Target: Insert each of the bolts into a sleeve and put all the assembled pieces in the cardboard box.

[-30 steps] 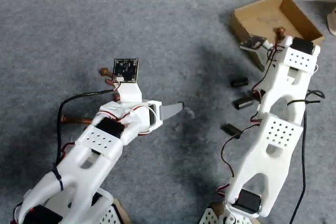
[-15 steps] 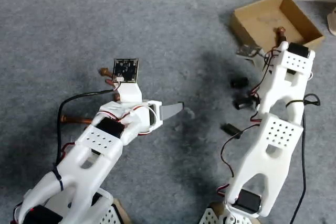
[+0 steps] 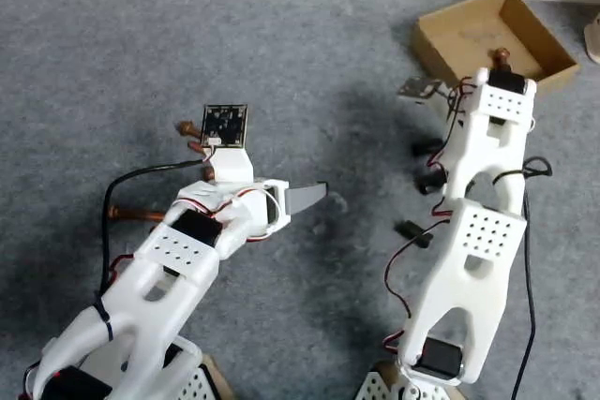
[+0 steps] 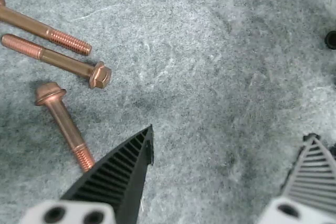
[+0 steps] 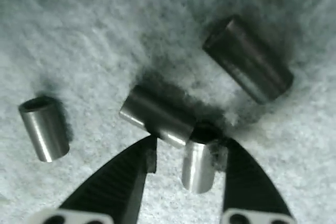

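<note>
A robotics lab bench: grey felt mat [image 3: 356, 91] under two 3D-printed arms [image 3: 478, 259]

Left of centre in the high view, the left arm [image 3: 187, 250] hides all but the heads of two bolts [image 3: 188, 127], and one end of a third bolt [image 3: 131, 214] runs beneath it. At centre right, the right arm [image 3: 487, 138] covers part of the sleeves [image 3: 427, 148]. In the left wrist view, a long bolt [image 4: 47, 29] is cut by the frame edge. A dark thing [image 4: 331, 39] at another edge is too cropped to name.
</note>
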